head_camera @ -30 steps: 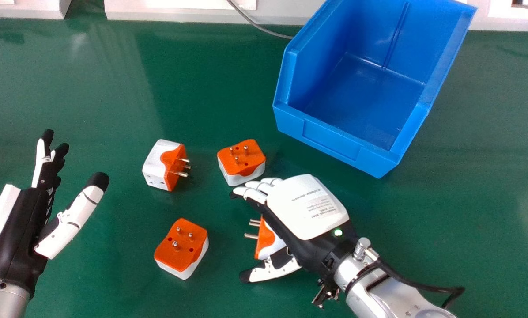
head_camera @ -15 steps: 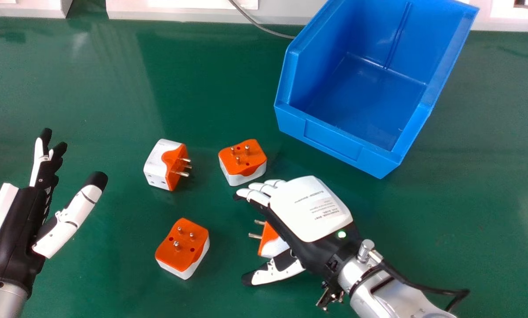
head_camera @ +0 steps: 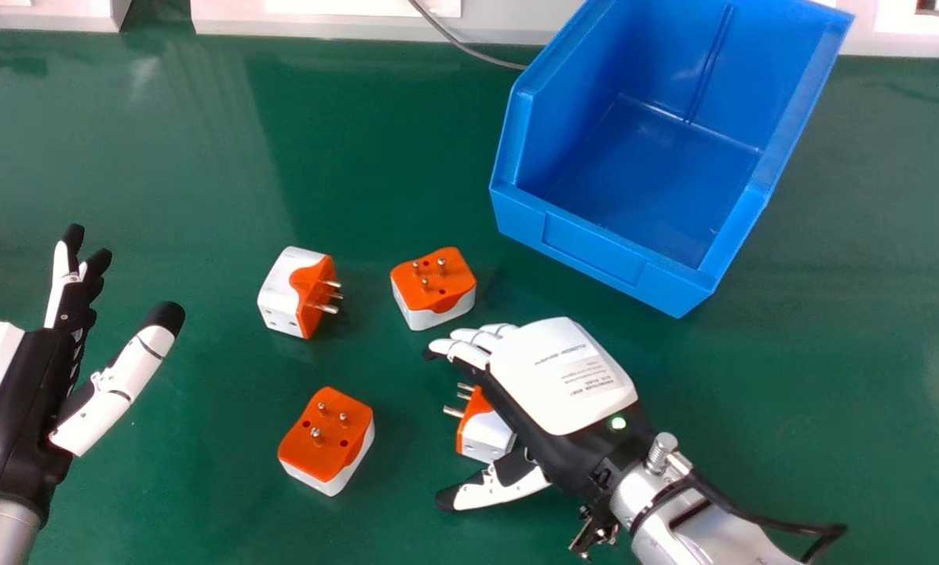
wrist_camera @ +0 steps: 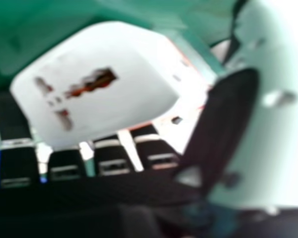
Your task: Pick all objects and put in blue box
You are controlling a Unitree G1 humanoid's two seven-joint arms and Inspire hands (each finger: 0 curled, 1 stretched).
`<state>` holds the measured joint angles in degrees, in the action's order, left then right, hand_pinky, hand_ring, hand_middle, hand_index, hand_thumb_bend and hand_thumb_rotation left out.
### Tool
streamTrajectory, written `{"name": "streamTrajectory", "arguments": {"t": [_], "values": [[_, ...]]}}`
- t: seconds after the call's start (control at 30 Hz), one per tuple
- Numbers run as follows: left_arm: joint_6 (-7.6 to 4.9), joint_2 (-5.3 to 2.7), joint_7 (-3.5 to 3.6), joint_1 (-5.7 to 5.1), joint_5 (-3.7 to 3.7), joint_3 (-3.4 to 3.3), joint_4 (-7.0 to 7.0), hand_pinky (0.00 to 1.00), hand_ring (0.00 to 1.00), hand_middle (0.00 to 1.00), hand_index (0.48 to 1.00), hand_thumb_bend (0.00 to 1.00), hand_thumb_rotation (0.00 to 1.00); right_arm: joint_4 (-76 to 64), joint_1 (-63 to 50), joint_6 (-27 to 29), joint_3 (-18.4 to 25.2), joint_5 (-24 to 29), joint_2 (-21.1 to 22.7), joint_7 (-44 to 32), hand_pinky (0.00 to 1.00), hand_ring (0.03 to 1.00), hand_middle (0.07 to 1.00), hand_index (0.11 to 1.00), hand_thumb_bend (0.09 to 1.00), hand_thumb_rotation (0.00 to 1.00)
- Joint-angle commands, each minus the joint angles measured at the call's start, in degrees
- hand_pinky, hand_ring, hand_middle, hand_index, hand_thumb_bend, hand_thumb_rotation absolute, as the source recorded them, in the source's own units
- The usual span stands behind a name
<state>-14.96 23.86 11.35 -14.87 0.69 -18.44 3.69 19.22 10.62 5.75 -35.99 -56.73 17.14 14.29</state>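
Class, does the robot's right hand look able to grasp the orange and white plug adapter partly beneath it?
Probably yes: the right hand is open, its thumb and fingers on opposite sides of the adapter, nothing visibly between.

Seen in the head view, the table (head_camera: 163, 157) is green, the box (head_camera: 595, 243) at two o'clock solid blue. Orange and white — the nine o'clock adapter (head_camera: 281, 294), the central adapter (head_camera: 430, 292), the seven o'clock adapter (head_camera: 324, 443) and the six o'clock adapter (head_camera: 487, 435). Left hand (head_camera: 14, 408) and right hand (head_camera: 560, 377) — black and white.
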Motion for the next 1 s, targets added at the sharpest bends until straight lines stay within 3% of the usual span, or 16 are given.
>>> {"name": "streamTrajectory", "arguments": {"t": [0.0,0.13,0.23,0.4,0.53,0.57,0.6,0.67,0.97], "values": [[-0.04,1.02,0.26,-0.17,-0.32,-0.75,-1.30,1.00,1.00,1.00,1.000,0.56,0.71,3.42,-1.17,-2.03,0.59,0.30,1.43,-1.27,0.69,0.804,0.821,0.800,0.608,0.49],[0.23,1.05,0.22,-0.18,-0.27,-0.79,-1.39,1.00,1.00,1.00,1.000,0.56,0.71,5.57,-0.15,-2.17,0.29,0.27,0.85,-0.87,0.68,0.802,0.817,0.795,0.601,0.50],[0.17,1.15,0.19,-0.24,-0.08,-0.80,-1.54,1.00,1.00,1.00,1.000,0.57,0.72,7.69,0.91,-2.48,-0.15,0.00,0.21,-0.39,0.68,0.796,0.810,0.791,0.605,0.44],[-0.10,1.52,0.45,-0.17,-0.15,-0.87,-1.29,1.00,1.00,1.00,1.000,0.55,0.72,13.53,3.53,-2.54,-0.75,0.39,-1.40,1.29,0.66,0.758,0.775,0.756,0.606,0.20],[-0.16,1.66,0.60,-0.06,-0.33,-0.98,-1.29,1.00,1.00,1.00,1.000,0.55,0.72,20.28,5.51,-0.23,0.14,3.70,-3.11,4.68,0.58,0.679,0.722,0.709,0.648,0.02],[-0.16,1.66,0.62,-0.01,-0.41,-1.04,-1.23,1.00,1.00,1.00,1.000,0.55,0.72,21.35,5.86,0.14,0.24,4.52,-3.30,4.99,0.55,0.660,0.713,0.699,0.652,0.01],[-0.18,1.66,0.85,0.05,-0.72,-1.10,-1.13,1.00,1.00,1.00,1.000,0.55,0.72,21.85,6.05,0.70,0.29,5.43,-3.16,4.63,0.49,0.648,0.709,0.696,0.548,0.00],[0.33,1.57,0.69,0.12,-0.74,-1.20,-1.24,1.00,1.00,1.00,1.000,0.54,0.71,22.90,6.27,1.74,0.39,6.95,-3.00,5.03,0.45,0.645,0.711,0.696,0.465,0.00],[1.10,1.71,0.93,0.12,-0.84,-1.36,-1.67,1.00,1.00,1.00,1.000,0.55,0.70,23.04,5.81,3.00,1.92,12.06,-3.28,3.14,0.44,0.596,0.708,0.697,0.435,0.00]]}}
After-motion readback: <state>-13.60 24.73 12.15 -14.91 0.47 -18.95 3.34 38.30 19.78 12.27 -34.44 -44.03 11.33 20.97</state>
